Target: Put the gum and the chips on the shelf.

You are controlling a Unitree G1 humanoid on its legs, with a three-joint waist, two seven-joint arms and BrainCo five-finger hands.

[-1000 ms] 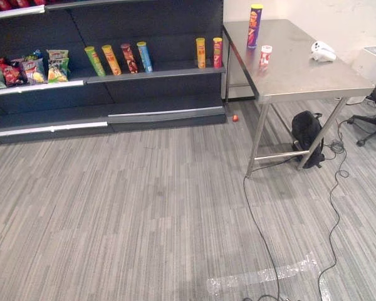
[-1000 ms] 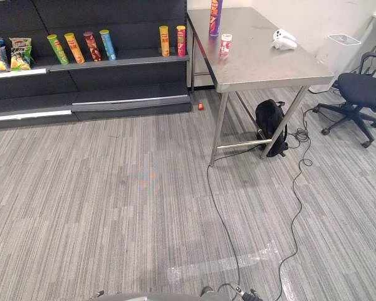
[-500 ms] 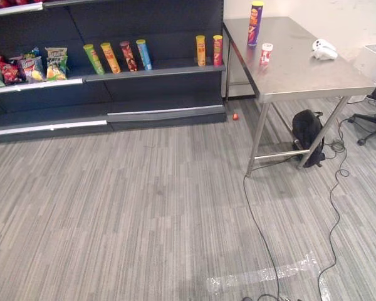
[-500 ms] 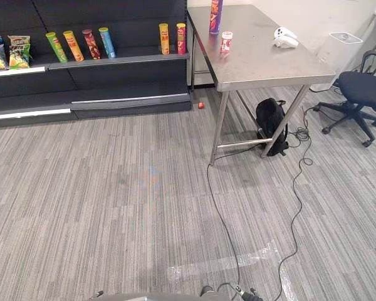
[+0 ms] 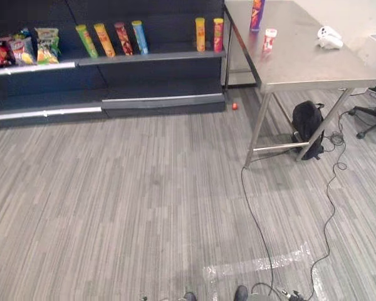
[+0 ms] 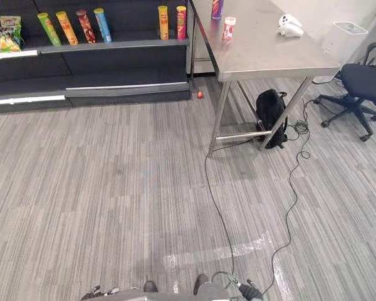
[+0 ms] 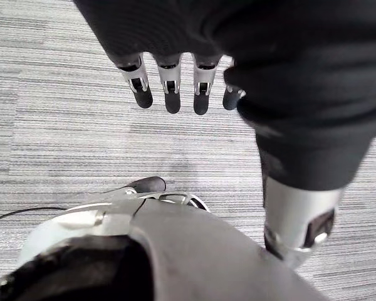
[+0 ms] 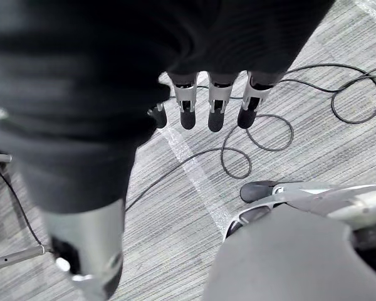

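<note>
A purple chips can stands at the far end of the steel table. The small white and red gum tub stands just in front of it. The dark shelf to the left of the table carries several upright chip cans. My left hand hangs over the grey floor with relaxed fingers and holds nothing. My right hand hangs the same way, empty, over the floor. Both hands are far from the table and the shelf.
A white controller lies on the table. A black backpack leans under it, and an office chair stands to the right. Snack bags sit on the left shelf. A small red thing lies by the shelf's foot.
The whole picture has slid upward, so the camera has moved. The cans, the gum tub and the table have kept their places.
</note>
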